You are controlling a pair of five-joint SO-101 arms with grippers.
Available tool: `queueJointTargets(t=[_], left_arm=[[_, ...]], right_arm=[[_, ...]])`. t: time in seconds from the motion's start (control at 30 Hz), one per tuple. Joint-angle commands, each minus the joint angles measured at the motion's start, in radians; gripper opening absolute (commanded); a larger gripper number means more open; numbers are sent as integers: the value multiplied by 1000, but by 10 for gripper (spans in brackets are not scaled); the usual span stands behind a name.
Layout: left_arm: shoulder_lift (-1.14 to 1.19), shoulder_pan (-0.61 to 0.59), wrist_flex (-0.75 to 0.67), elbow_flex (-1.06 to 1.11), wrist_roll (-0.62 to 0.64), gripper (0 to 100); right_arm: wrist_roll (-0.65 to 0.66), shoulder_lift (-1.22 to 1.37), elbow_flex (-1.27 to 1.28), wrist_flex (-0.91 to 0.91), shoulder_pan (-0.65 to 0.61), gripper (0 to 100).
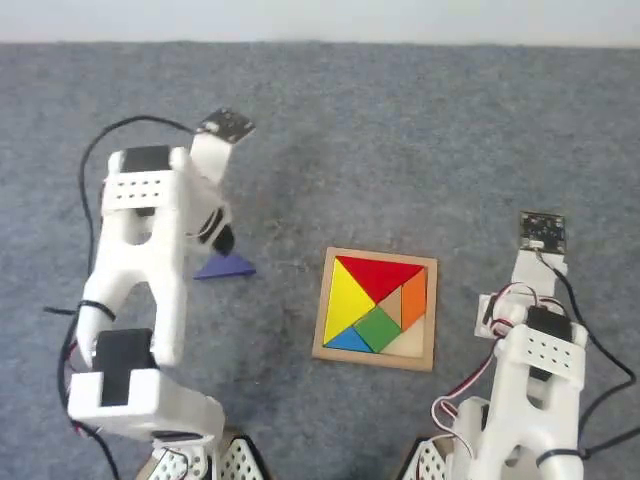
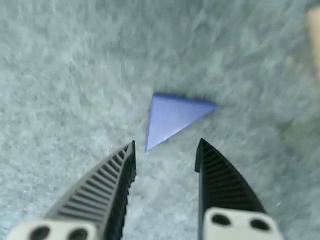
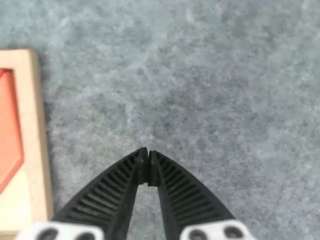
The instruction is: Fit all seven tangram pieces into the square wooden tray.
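My left gripper [image 2: 167, 144] hangs over the violet triangle [image 2: 176, 115] with jaws spread. Its nearest corner lies just ahead of my fingertips, with bare carpet [image 1: 400, 130] all round it. The square wooden tray [image 1: 380, 256] lies well apart, between my two arms, holding six coloured pieces [image 1: 378, 300]. My right gripper [image 3: 148, 151], jaws pressed together, sits beside the tray's outer rim over open carpet. The grey carpet runs back to a pale strip [image 1: 320, 18].

surface: grey felt-like cover [image 1: 400, 130] | back: pale wall strip [image 1: 320, 20]
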Motion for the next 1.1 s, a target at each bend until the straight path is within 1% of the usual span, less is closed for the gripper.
queueJointTargets(t=[0.0,0.13,0.2,0.4,0.47,0.6,0.77,0.8,0.9,1.07], left_arm=[[-9,-18,-28,18,-80,188],[12,-17,-126,70,-155,188],[64,-17,-144,76,-169,188],[261,-23,-170,-22,-158,191],[301,-31,-172,-76,-133,191],[373,-26,-167,-142,-132,192],[456,-8,-166,-166,-127,179],[453,-2,-166,-166,-109,152],[422,21,-164,-166,-31,15],[285,95,-114,-166,74,12]], right_arm=[[-2,4,-54,15,-16,11],[-2,4,-52,16,-16,11],[-2,4,-51,16,-16,11],[0,2,-43,13,-18,11],[0,2,-43,13,-19,11],[0,2,-43,13,-19,11],[0,2,-43,12,-19,11],[0,2,-43,12,-19,11],[0,2,-43,12,-19,11],[0,2,-43,10,-19,11]])
